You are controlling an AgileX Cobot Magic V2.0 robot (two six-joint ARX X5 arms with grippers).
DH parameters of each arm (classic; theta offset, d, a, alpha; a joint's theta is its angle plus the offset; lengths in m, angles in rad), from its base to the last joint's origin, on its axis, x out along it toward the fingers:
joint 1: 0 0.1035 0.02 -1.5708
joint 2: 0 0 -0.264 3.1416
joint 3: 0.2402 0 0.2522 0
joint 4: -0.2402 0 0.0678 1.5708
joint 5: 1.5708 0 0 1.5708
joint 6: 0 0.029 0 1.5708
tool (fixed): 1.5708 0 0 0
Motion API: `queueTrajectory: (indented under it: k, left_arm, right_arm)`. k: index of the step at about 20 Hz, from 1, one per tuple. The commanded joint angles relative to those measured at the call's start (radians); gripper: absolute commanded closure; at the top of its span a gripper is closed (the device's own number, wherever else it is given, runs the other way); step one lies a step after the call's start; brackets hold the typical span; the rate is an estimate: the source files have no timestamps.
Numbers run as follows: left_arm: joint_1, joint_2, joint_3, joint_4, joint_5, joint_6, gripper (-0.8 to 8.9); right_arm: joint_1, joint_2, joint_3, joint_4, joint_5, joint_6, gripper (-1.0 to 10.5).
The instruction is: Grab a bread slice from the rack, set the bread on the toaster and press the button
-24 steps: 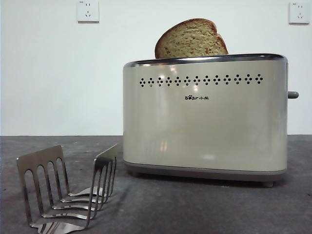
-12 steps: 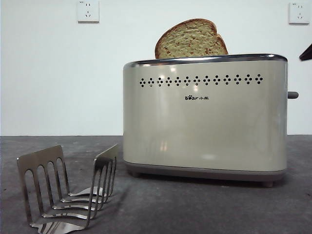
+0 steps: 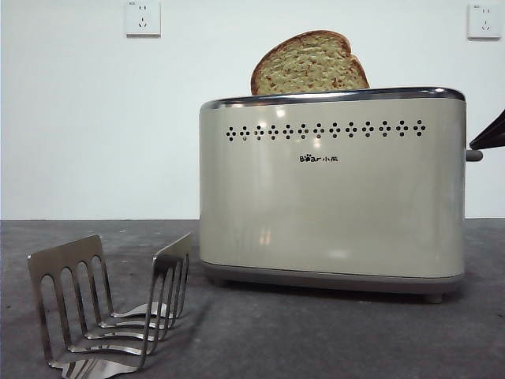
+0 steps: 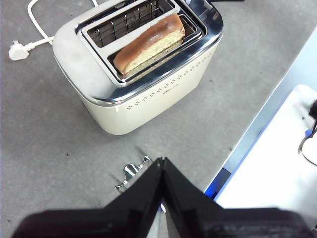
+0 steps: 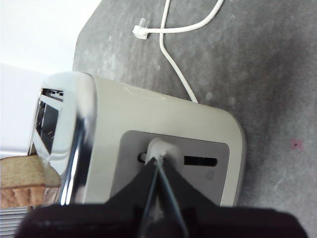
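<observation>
One relation: we are seeing the right gripper (image 5: 157,166) resting atop the button (image 5: 159,148), slot running downward.
Fingers: pinching together, holding nothing.
Left gripper (image 4: 162,166): waiting, closed, farther off.

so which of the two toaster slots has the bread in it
The slot on the side with the dotted vent holes holds the slice of bread; the other slot, nearer the white cord, shows only bare wire guides.
</observation>
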Motion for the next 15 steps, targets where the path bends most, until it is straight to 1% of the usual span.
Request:
queueTrajectory:
  k: [1, 5, 8, 10, 15]
  left_arm:
    - [-0.002, -0.015, -0.009, 0.004, 0.000, -0.026, 8.22]
    - [-0.002, -0.027, -0.009, 0.004, 0.000, -0.035, 8.22]
    - [-0.002, -0.028, -0.009, 0.004, 0.000, -0.043, 8.22]
    - [-0.002, -0.028, -0.009, 0.004, 0.000, -0.043, 8.22]
    - [-0.002, -0.027, -0.009, 0.004, 0.000, -0.043, 8.22]
  right_arm:
    - [0.004, 0.034, -0.003, 0.006, 0.009, -0.015, 9.5]
    - [0.004, 0.067, -0.003, 0.005, 0.011, -0.015, 9.5]
    - [0.004, 0.085, -0.003, 0.002, 0.050, -0.015, 9.5]
    - [0.006, 0.100, -0.003, -0.001, 0.051, -0.015, 9.5]
    - [0.035, 0.143, -0.003, -0.024, 0.074, -0.043, 9.5]
